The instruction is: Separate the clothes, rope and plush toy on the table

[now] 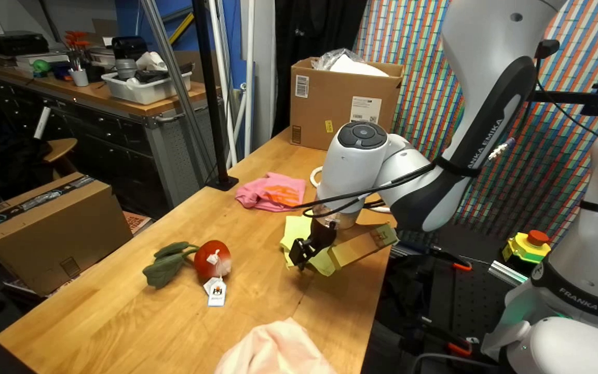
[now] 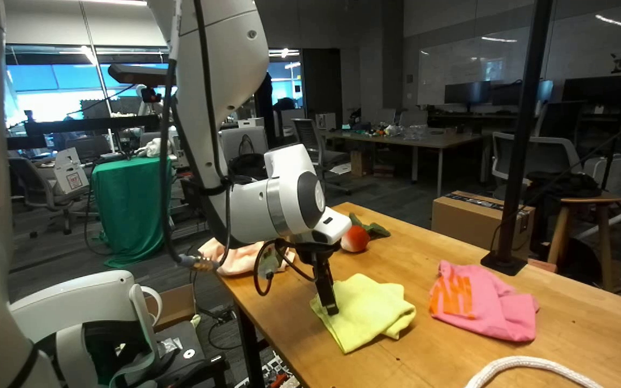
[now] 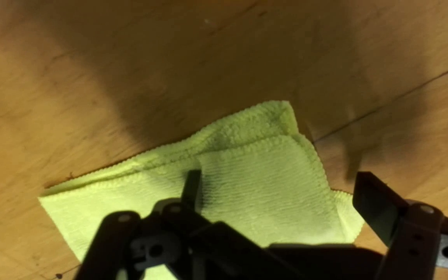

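Wooden tabletop [image 1: 122, 322] has a slight sheen, fwiw. The yellow-green cloth [image 3: 263, 186] looks matt and finely ribbed, the pink cloth [image 2: 496, 307] matt too, the white rope [image 2: 526, 362] braided. Cardboard box [image 1: 325, 101] is dull; the robot arm [image 2: 251, 210] looks like smooth, kinda glossy plastic.

Pincer [image 3: 277, 186] spread wide over the folded yellow-green cloth [image 3: 263, 186] on wooden worktop [image 3: 72, 112], one finger [image 3: 191, 190] overlapping the cloth, the other finger [image 3: 375, 206] by its edge, contact indeterminate.
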`<state>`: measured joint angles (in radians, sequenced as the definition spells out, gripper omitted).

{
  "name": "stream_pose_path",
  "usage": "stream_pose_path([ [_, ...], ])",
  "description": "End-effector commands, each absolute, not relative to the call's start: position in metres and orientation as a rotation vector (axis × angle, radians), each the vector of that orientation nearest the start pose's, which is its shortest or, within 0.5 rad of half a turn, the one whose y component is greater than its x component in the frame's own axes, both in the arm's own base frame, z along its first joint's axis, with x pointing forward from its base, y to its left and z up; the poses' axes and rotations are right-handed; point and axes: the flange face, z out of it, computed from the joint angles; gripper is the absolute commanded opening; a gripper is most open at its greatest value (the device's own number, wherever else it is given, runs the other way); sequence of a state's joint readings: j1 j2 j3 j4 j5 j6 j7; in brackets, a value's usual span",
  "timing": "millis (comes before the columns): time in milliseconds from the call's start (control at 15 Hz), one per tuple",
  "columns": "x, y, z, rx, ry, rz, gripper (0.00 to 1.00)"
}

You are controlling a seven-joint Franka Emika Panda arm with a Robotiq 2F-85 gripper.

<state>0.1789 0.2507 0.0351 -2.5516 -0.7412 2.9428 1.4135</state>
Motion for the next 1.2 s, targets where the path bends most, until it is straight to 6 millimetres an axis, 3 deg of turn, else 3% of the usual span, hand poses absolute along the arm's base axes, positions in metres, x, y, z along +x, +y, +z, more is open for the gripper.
stream_pose_path([
  [0, 0.422, 0.155, 0.185, -3.010, 0.680, -0.369, 1.00],
  [533, 0.405, 0.191, 0.178, -2.967, 0.559, -0.329, 1.00],
  [1133, 0.425, 0.160, 0.224, -3.000, 0.616, -0.502, 1.00],
])
